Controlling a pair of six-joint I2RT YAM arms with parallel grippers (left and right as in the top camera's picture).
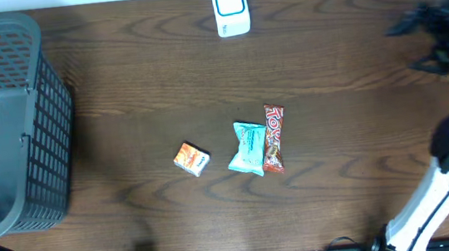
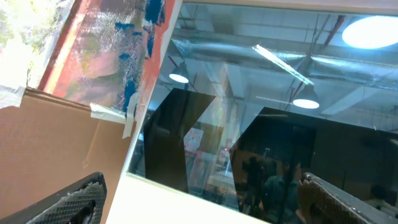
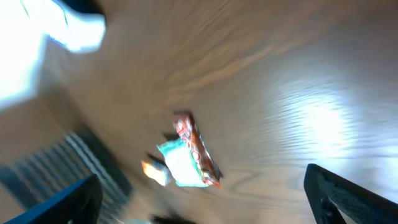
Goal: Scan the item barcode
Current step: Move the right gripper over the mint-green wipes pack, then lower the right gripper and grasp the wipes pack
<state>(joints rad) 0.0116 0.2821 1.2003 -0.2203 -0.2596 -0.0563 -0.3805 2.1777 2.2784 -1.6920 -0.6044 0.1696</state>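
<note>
Overhead evenly lit, right wrist pic motion-blurred — table [image 3: 298, 118] glare

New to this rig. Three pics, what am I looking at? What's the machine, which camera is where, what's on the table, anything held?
Two robot arms work at a wooden table. The overhead view looks straight down: a grey basket on the left, a white scanner at the far edge, and three snacks mid-table: an orange box, a teal packet, a red bar. The other two cameras sit on the wrists. The left gripper points up at a window and ceiling; the right gripper looks down at the snacks, blurred. Both are open, holding nothing.
</note>
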